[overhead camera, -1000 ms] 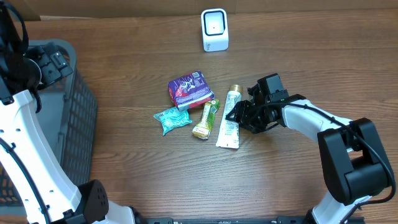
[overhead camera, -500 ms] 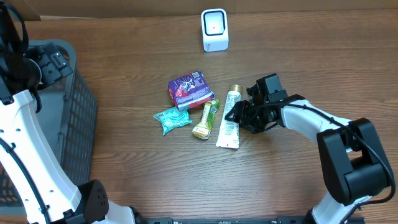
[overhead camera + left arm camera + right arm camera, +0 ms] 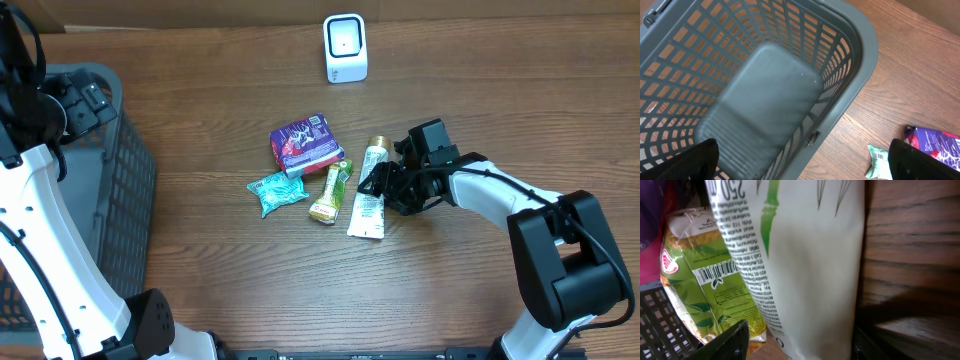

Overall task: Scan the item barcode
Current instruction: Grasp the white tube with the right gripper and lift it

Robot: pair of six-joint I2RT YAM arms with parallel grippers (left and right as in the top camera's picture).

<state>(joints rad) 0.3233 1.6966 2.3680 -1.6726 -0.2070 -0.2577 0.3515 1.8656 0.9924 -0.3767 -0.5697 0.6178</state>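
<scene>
hidden first: the right hand [image 3: 385,185] sits over the middle of a white tube [image 3: 366,215] at the centre of the table [image 3: 200,290], covering that stretch of it from the overhead camera, and no barcode can be made out on the tube in any view. in the right wrist view the tube fills most of the frame with both ends cut off, and the hand's two dark fingers [image 3: 727,342] poke in at the bottom edge, one on each side of it. the hand is released: its jaws stand wider than the tube, with a strip of a green packet [image 3: 705,280] showing between the lower-left finger and the tube, while the lower-right finger is lost in shadow and its contact cannot be judged. the left hand [image 3: 802,155] hangs spread wide and empty above a grey basket [image 3: 850,60], which the left edge of the overhead frame crops

by count, four items lie in a loose cluster mid-table: one white tube, one green packet just left of it, one teal packet [image 3: 277,191] further left and one purple packet [image 3: 306,143] above them. one white scanner [image 3: 345,47] stands well apart at top centre. the green packet's barcode [image 3: 715,272] is plain in the right wrist view; in the left wrist view the purple packet is cut off at the lower right
</scene>
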